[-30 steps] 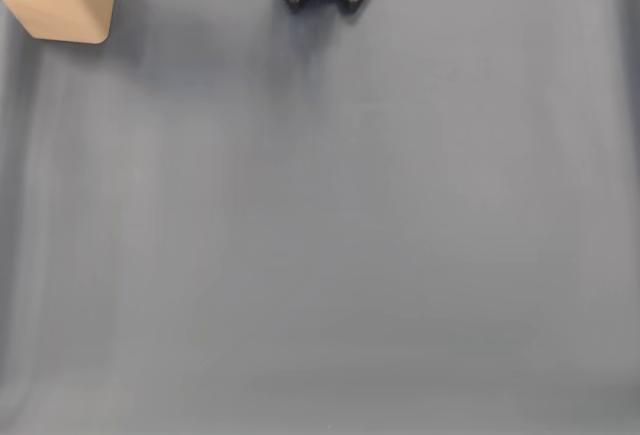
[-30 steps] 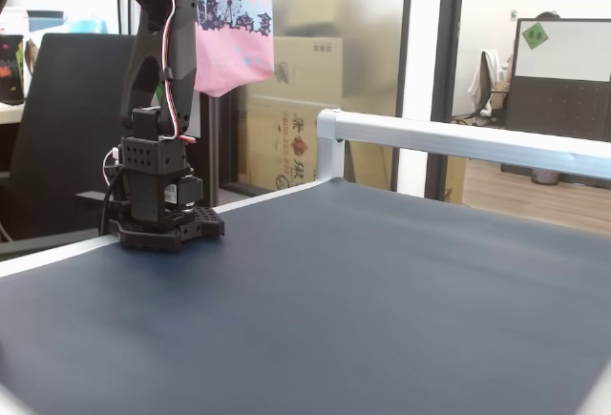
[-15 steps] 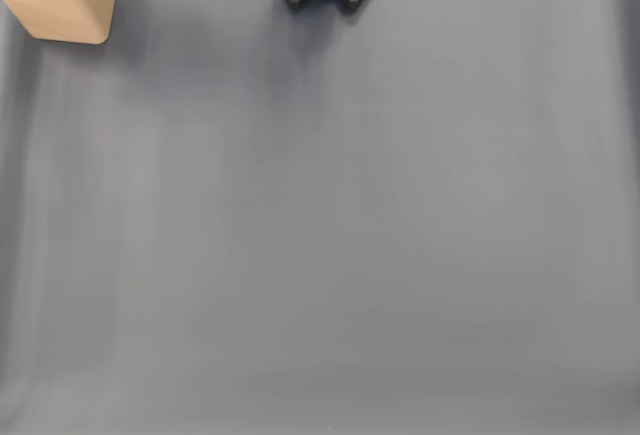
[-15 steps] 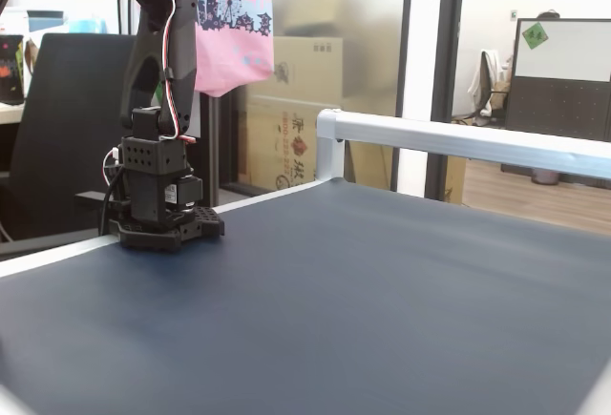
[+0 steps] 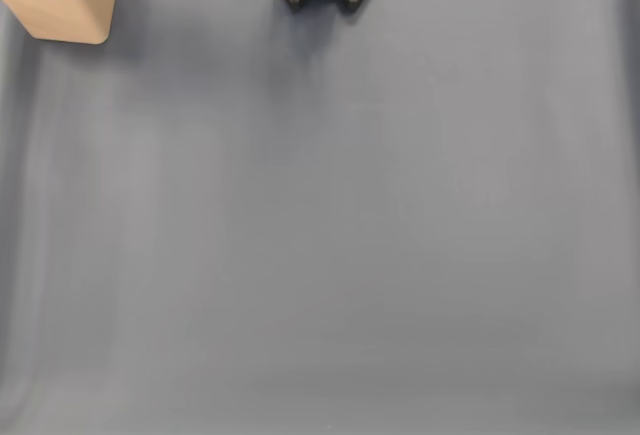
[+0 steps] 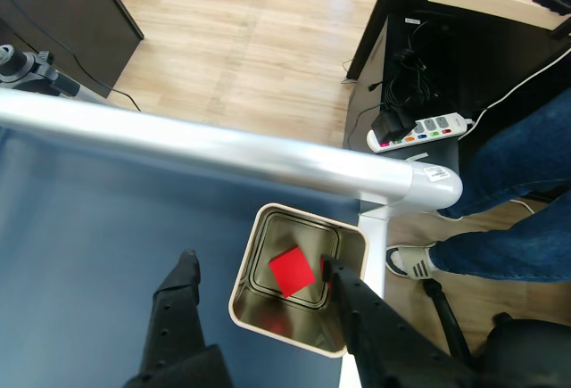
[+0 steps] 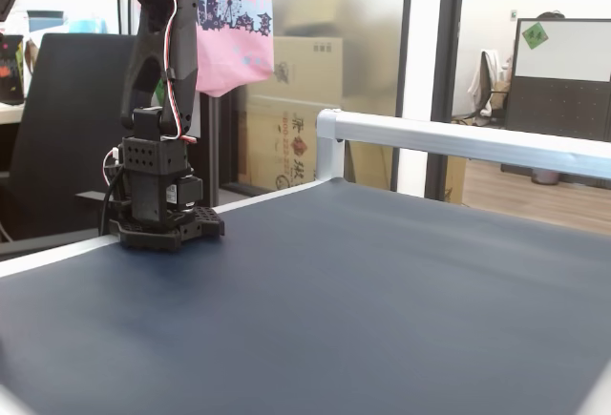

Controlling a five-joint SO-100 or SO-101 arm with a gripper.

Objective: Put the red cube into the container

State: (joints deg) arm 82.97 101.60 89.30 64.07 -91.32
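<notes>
The red cube (image 6: 293, 273), a second earlier higher in the container (image 6: 268, 309), lay on its floor, the end effector (image 6: 259, 272) spread wide, empty above, so delivery looked complete.

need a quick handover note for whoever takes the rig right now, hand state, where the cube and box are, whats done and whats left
Hand: open and empty, fingers spread above the container, one on each side of its near rim in the wrist view.
Red cube: lying on the bottom inside the container, clear of the fingers.
Container: sits at the corner of the blue table, beside the silver rail; upper left corner in a fixed view.
Done: cube is in the container and released.
Left: probably just pull the arm back to rest.
</notes>
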